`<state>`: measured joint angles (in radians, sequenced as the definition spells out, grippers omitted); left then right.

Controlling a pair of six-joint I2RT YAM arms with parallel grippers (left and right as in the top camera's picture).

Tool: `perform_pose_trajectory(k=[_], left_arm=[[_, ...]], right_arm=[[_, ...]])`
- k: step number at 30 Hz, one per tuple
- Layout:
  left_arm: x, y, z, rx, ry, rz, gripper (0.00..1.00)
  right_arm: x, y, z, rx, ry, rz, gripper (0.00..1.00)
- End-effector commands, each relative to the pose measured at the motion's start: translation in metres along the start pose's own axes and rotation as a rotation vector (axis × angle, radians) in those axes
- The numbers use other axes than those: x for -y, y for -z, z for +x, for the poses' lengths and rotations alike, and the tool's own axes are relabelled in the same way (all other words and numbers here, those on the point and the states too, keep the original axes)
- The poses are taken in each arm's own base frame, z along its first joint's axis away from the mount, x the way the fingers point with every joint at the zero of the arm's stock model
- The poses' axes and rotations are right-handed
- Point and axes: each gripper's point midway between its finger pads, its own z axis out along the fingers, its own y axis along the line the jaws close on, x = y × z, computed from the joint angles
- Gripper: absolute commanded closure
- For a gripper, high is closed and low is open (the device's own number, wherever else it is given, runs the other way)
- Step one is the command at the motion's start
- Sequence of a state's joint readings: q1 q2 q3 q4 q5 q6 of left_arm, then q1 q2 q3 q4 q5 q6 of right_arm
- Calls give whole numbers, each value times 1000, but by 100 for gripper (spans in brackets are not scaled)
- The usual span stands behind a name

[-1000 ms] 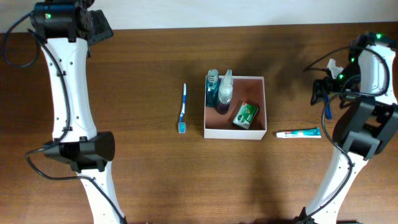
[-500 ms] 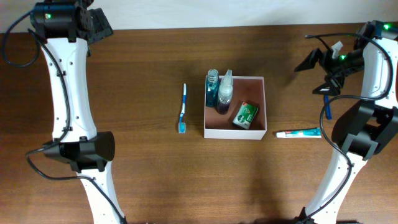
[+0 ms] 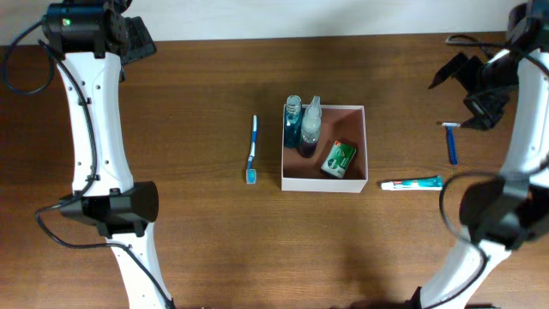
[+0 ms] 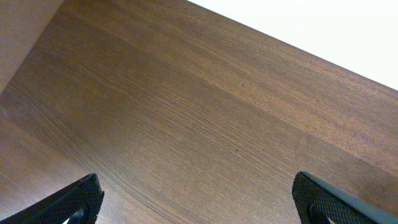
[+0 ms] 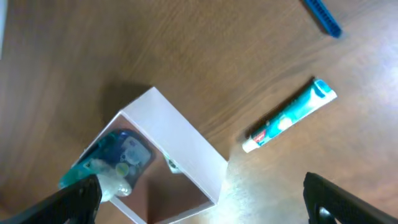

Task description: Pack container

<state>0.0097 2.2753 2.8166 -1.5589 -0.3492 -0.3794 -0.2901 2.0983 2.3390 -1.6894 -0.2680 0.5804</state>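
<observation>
Nearest the front edge, the toothpaste (image 3: 412, 183) lies flat with its long axis running along that edge. It sits just off the container's near right corner, not touching. The container (image 3: 324, 183) sits mid-bench with its top open. Two bottles (image 3: 293, 120) stand upright in its far left corner and a green box (image 3: 339, 159) lies near right: soap perhaps, the label is too small to read. Left of it, apart, the toothbrush (image 3: 252, 150) points front to back.

Further back on the right, the razor (image 3: 451, 146) also runs front to back. Beyond it, toward the far right corner, the right gripper (image 5: 199, 198) hangs high, fingers spread wide and holding nothing. Toothpaste and razor both lie on its near side, the container near and to its left. That's the closer arm for both, I'd say, and the tube wants a grip across its width.

The left gripper (image 4: 199, 200) is up at the far left corner, fingers parted too and empty, over bare dark wood-grain bench. A pale wall runs behind the far edge.
</observation>
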Motion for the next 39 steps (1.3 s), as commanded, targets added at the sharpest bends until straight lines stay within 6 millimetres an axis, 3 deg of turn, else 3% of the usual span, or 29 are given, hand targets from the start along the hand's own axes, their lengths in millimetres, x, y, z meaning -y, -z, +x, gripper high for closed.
perform_pose_trajectory(k=[1, 7, 17, 23, 28, 36, 39], left_arm=[[-1, -4, 2, -13, 11, -2, 1], [0, -4, 6, -31, 6, 6, 1], [0, -4, 4, -22, 9, 9, 1], [-1, -4, 6, -31, 6, 5, 1], [-1, -4, 6, -31, 6, 6, 1], [-1, -4, 8, -38, 3, 3, 1], [-1, -4, 7, -36, 4, 3, 1]], right_arm=[[31, -24, 19, -45, -153, 177, 1], [59, -65, 51, -197, -311, 287, 1], [68, -101, 63, -210, -531, 344, 1], [83, -121, 65, -201, -528, 382, 1], [91, -125, 62, -169, -515, 410, 1], [90, -107, 58, -86, -420, 351, 1], [95, -108, 63, -64, -389, 325, 1]])
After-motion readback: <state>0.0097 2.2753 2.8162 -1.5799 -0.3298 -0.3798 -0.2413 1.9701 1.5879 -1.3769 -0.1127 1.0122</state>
